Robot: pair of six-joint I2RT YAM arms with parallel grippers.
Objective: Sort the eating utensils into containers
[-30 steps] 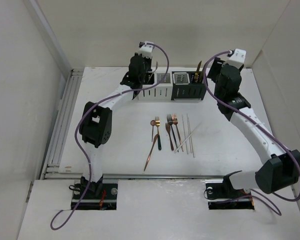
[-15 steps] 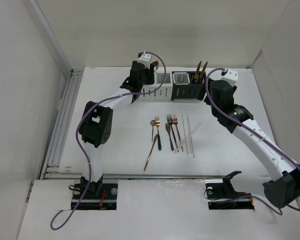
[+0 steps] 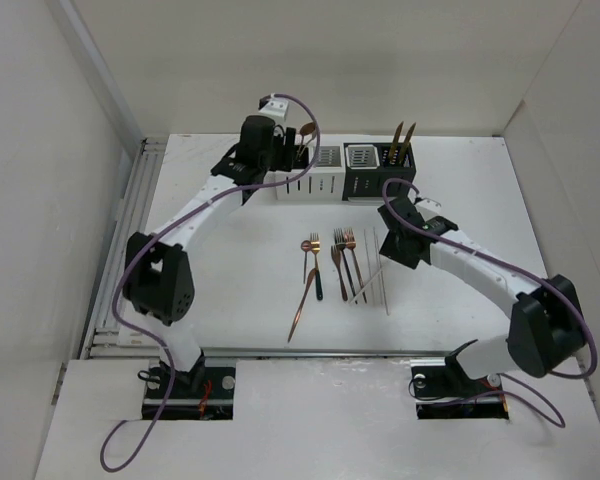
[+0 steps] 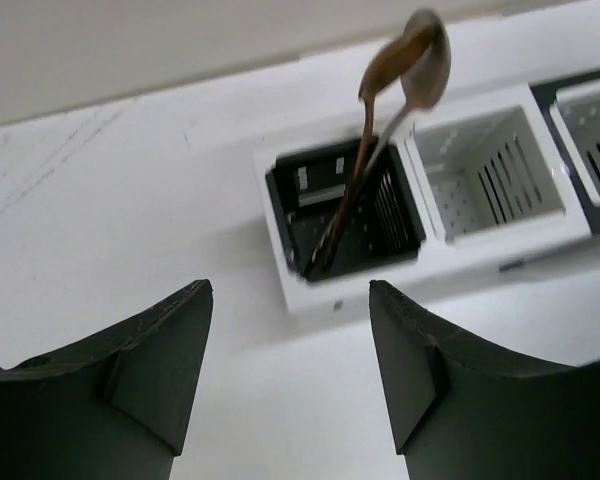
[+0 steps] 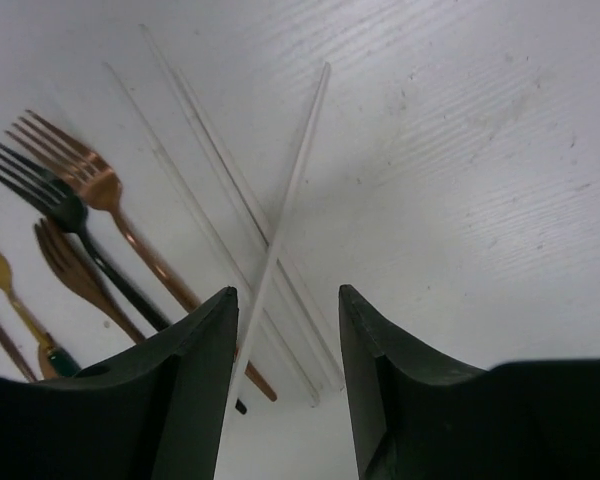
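The containers (image 3: 315,186) stand in a row at the back of the table. Two spoons (image 4: 420,60) lean in the leftmost one's black compartment (image 4: 345,200). My left gripper (image 4: 290,290) hovers open and empty just in front of that holder. Two dark-and-gold utensils (image 3: 400,140) stick up from the rightmost holder. Several forks and spoons (image 3: 330,262) lie mid-table, with white chopsticks (image 5: 280,220) beside them. My right gripper (image 5: 287,292) hangs open and empty low over the crossed chopsticks, with a copper fork (image 5: 90,175) and a dark fork (image 5: 50,195) to its left.
A long copper knife (image 3: 300,305) lies nearest the front edge. A metal rail (image 3: 120,250) runs along the table's left side, and white walls close in on the left, back and right.
My left gripper opened, left a spoon standing in the leftmost holder and drew back. The right arm swung from the rightmost holder down to the chopsticks, its jaws narrowing somewhat.
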